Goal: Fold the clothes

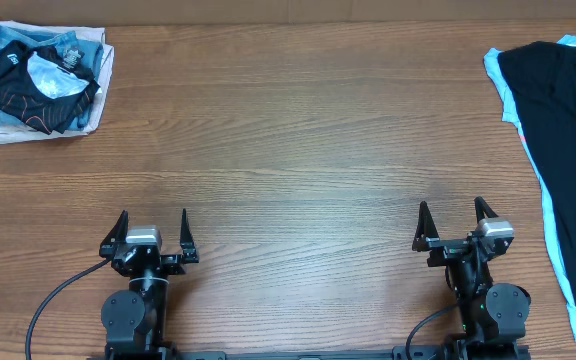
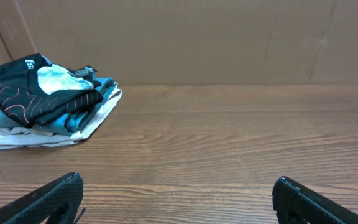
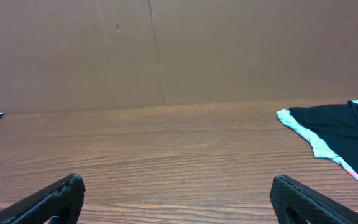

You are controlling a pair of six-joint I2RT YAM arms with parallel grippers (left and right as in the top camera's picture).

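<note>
The clothes, a crumpled black shirt with thin orange contour lines (image 1: 26,82), lie on top of a small pile at the table's far left corner; the left wrist view shows them at the far left (image 2: 33,93). My left gripper (image 1: 151,232) sits near the front edge, far from the pile, open with bare wood between its fingers (image 2: 178,180). At the front right, my right gripper (image 1: 455,222) is also open and holds nothing (image 3: 178,179).
Under the shirt lie blue and white garments (image 1: 86,55). A black garment (image 1: 568,120) lies flat on a light-blue one (image 1: 508,100) along the right edge, also in the right wrist view (image 3: 337,127). A brown cardboard wall (image 3: 166,50) backs the wooden table (image 1: 288,150).
</note>
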